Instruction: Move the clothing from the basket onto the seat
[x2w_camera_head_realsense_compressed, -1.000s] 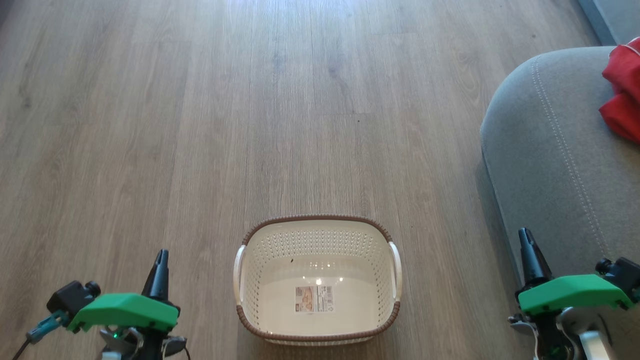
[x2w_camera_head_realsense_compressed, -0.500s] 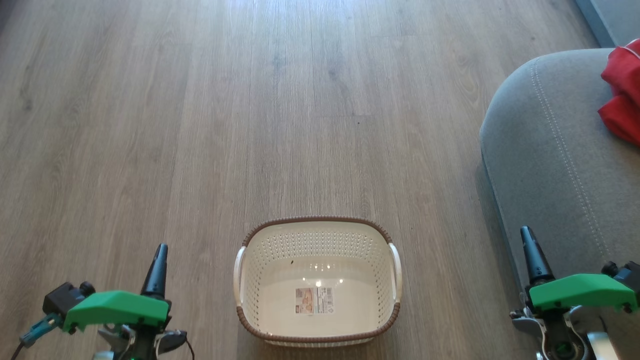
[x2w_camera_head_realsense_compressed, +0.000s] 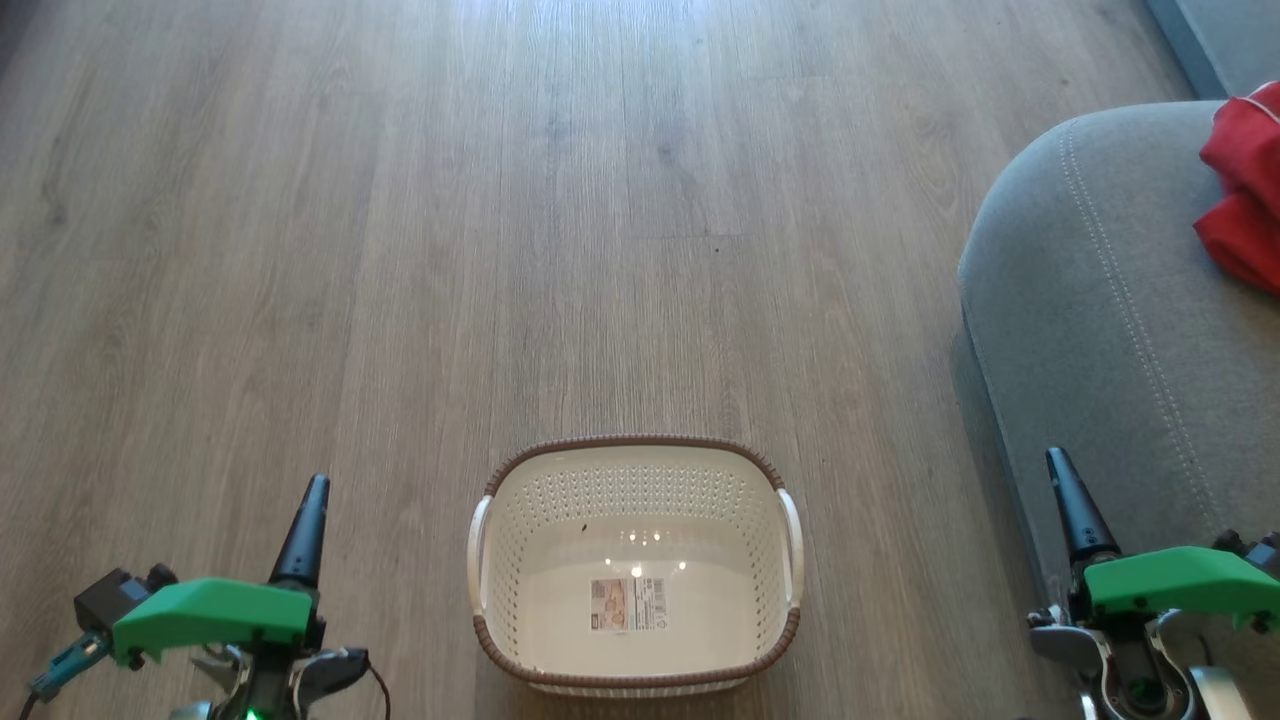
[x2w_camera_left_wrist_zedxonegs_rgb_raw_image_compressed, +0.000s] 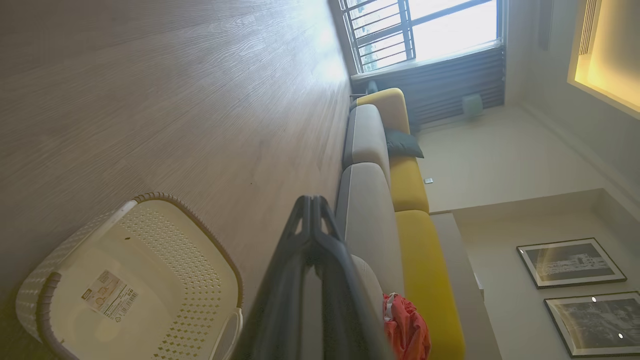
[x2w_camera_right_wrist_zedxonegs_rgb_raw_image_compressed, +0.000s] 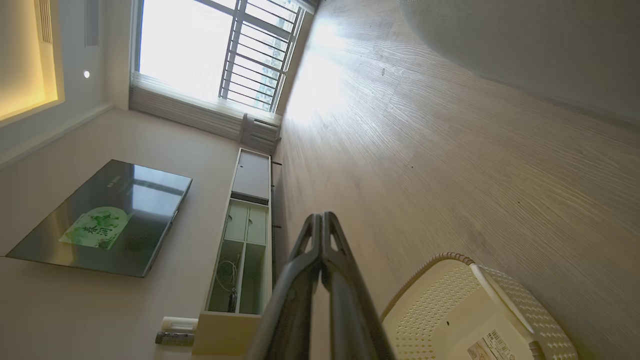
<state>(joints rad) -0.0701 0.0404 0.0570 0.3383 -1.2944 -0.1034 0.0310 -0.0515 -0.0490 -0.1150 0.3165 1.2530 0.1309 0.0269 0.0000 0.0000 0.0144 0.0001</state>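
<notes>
Parked with jaws pressed together and empty on both left gripper (x2w_camera_head_realsense_compressed: 312, 495) and right gripper (x2w_camera_head_realsense_compressed: 1065, 485), basket (x2w_camera_head_realsense_compressed: 635, 441) down between the two, bare to the label (x2w_camera_head_realsense_compressed: 628, 603) on its floor. Found the clothing (x2w_camera_head_realsense_compressed: 1245, 210) heaped on the seat (x2w_camera_head_realsense_compressed: 1100, 330), well ahead of the right jaws and outboard of them, back from the stitched edge so unlikely to slide off. Judging transfer done, hence nothing gripped and arms held wide of the basket.

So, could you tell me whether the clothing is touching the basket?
Apart. The head view shows the clothing lying on the seat, with bare floor between seat and basket.
</notes>
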